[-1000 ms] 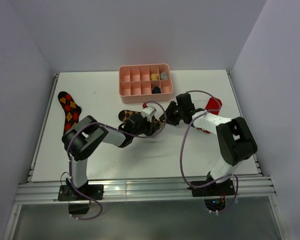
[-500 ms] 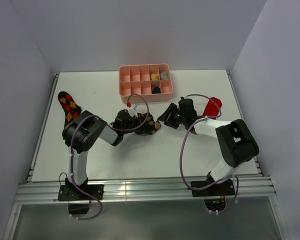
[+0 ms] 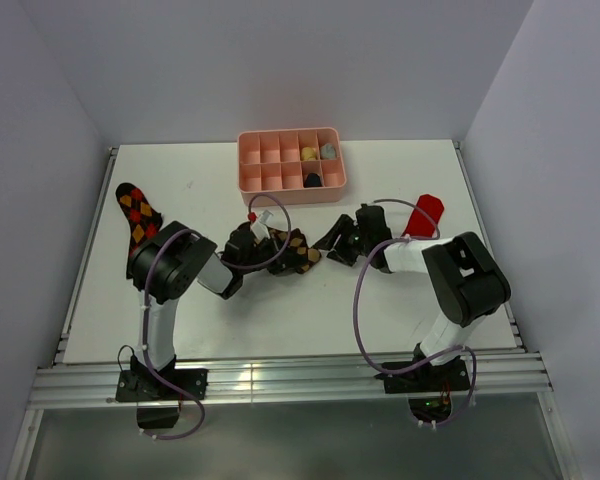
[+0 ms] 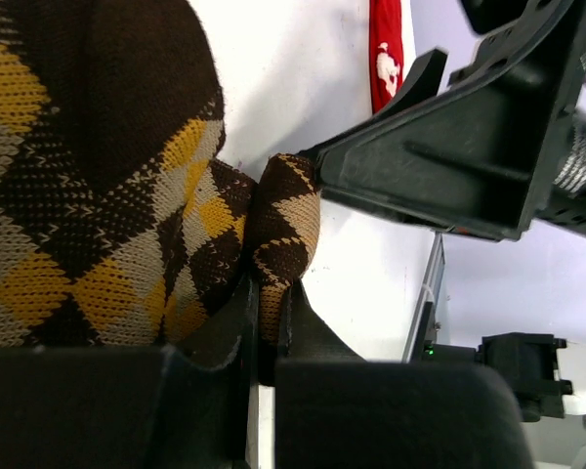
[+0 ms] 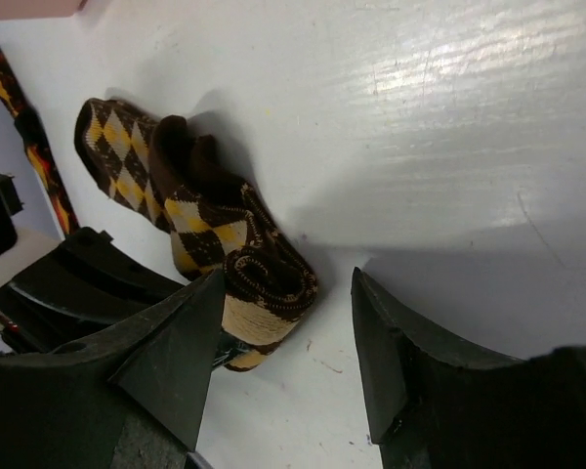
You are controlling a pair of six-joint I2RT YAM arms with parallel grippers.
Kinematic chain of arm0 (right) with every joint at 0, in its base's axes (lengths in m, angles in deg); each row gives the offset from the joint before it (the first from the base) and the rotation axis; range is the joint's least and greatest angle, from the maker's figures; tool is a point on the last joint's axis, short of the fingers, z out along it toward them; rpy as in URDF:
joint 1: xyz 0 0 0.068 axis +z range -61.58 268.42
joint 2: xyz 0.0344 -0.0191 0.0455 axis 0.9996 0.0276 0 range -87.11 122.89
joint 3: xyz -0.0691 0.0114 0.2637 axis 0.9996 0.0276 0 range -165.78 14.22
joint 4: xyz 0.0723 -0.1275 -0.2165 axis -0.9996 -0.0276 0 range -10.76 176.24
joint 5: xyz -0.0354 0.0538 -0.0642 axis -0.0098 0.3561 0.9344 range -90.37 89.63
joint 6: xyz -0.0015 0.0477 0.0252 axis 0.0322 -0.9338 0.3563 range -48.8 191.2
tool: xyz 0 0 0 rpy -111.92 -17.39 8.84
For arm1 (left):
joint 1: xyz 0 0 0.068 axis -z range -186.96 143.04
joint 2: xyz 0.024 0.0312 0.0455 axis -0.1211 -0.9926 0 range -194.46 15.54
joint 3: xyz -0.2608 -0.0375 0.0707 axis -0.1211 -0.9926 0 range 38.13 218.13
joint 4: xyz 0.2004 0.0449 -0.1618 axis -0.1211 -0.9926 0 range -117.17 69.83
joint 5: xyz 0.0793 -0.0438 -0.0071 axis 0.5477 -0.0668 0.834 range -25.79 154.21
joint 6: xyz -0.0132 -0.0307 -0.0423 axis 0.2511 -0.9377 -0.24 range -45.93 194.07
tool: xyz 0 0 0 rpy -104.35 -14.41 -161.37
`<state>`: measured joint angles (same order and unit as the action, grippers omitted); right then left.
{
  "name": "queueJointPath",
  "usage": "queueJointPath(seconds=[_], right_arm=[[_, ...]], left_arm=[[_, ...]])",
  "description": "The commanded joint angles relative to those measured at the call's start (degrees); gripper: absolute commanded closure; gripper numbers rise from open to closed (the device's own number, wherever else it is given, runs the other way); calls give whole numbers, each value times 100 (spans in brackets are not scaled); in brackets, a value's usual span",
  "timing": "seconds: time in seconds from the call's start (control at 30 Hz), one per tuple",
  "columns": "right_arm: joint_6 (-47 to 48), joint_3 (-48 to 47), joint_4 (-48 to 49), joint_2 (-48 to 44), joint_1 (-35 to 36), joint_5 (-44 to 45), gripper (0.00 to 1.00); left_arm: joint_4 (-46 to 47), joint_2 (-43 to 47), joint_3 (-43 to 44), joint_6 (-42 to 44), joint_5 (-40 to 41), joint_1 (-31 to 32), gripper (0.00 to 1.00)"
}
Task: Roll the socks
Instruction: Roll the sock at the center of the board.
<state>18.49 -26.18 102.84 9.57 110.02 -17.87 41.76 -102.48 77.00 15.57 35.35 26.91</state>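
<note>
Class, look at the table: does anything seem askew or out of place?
The tan argyle sock lies bunched and half-rolled at mid-table, a fold pinched in the left hand. Nothing looks spilled or damaged.

Robot lab test cell: white table (image 3: 280,310) boxed by plain walls (image 3: 280,60), aluminium rail (image 3: 290,378) along near edge.

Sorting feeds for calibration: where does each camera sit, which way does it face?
Top external: above, behind the bases, facing down on the table; left arm and right arm show.
Left wrist: along the left gripper, shut on the tan argyle sock.
Right wrist: down past the open right gripper at the table.
Both wrists share that sock.
</note>
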Motion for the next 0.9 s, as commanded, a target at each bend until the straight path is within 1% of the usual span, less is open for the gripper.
queueJointPath(seconds=[0.0,0.27,0.53,0.63,0.73,0.77,0.83,0.87], right_arm=[[-134,164,116,8,37,-43,38],[-538,314,642,245,63,-500,38],[-741,287,836,517,247,-632,38],[-750,261,906,632,248,-658,44],[-741,173,897,694,248,-632,60],[-697,130,880,703,248,-615,71],[-636,59,810,738,248,-597,86],[-583,-2,723,747,248,-588,100]], left_arm=[[-393,-231,-240,-91,-6,-29,99],[-85,-344,-328,-346,12,-29,99],[240,-476,-389,-592,12,-38,99],[424,-547,-398,-706,-32,-29,99],[565,-617,-407,-803,-84,-29,99],[600,-643,-407,-821,-119,-29,99],[714,-679,-398,-882,-172,-29,99],[741,-705,-398,-917,-207,-38,99]])
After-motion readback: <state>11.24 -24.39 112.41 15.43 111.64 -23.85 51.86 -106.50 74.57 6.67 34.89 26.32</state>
